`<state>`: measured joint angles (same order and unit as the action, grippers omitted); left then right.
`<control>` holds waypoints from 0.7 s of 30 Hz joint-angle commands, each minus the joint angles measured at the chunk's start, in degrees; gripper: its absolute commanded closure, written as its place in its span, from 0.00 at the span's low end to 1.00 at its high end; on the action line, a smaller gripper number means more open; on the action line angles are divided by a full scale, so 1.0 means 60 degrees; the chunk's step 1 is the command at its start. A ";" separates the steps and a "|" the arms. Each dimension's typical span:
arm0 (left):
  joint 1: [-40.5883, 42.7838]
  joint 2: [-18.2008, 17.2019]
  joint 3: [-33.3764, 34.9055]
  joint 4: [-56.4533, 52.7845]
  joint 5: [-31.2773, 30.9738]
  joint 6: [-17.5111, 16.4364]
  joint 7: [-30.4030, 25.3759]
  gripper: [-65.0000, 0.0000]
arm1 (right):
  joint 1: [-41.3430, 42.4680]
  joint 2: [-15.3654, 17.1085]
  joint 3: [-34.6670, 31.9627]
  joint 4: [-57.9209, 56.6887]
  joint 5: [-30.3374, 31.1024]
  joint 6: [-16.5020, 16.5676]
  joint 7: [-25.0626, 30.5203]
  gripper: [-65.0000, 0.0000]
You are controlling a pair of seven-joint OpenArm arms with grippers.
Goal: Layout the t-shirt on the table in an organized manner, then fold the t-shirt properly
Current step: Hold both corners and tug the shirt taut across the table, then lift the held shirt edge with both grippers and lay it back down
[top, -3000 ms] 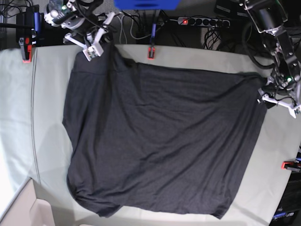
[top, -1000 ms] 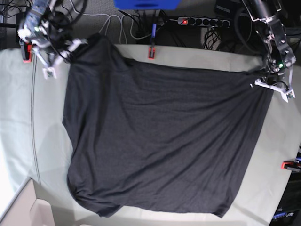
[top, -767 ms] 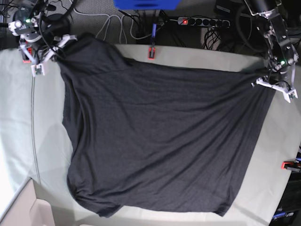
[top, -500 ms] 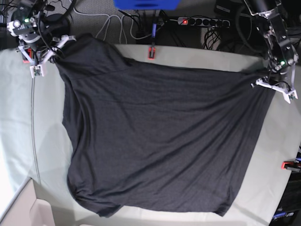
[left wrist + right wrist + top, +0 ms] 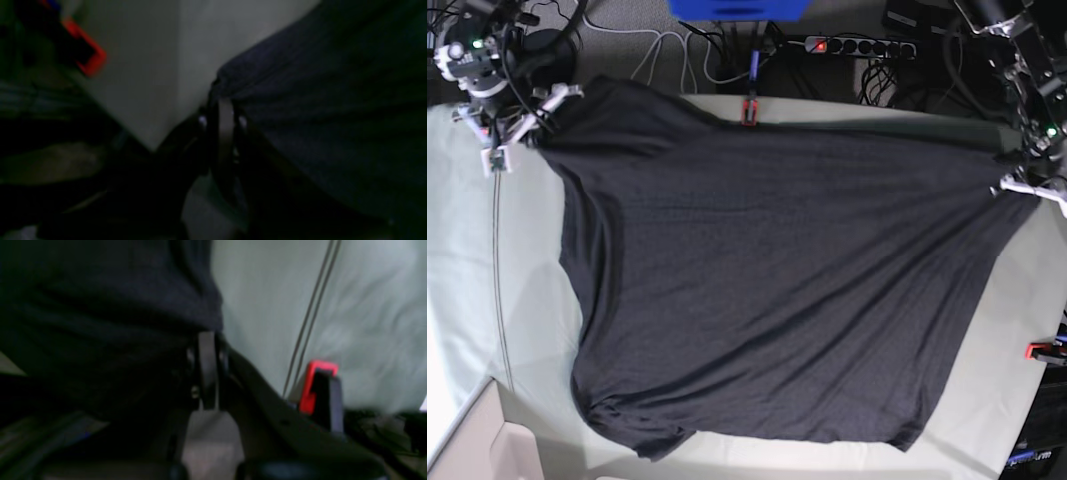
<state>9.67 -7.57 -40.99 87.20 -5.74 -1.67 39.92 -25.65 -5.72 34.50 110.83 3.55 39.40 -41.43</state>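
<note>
Right gripper (image 5: pixel 522 135) clamped on far corner of t-shirt (image 5: pixel 767 290) near table (image 5: pixel 467 270) edge; left gripper (image 5: pixel 1017 182) pinching opposite far corner; charcoal cotton stretched taut between them, near hem lying rumpled on pale cloth; bare table margin both sides; red clamp (image 5: pixel 749 110) at far edge touches fabric.
</note>
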 commanded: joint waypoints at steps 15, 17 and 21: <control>-0.0638 0.0068 -0.0047 0.0551 0.0055 0.0081 -0.0185 1.00 | 0.0018 0.0213 0.0851 0.0496 0.1877 0.0100 0.0128 1.00; -0.0857 0.0068 -0.0018 0.0478 0.0055 0.0081 -0.0185 1.00 | 0.0297 0.0213 0.0821 0.0467 0.1862 0.0100 0.0055 1.00; -0.1356 0.0083 -0.0018 0.0405 0.0070 0.0081 -0.0185 1.00 | 0.0854 0.0213 0.0807 0.0437 0.1848 0.0100 0.0041 1.00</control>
<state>2.28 -6.46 -40.84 88.97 -5.58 -1.50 40.10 -20.75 -4.78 39.20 112.64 13.91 39.79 -42.65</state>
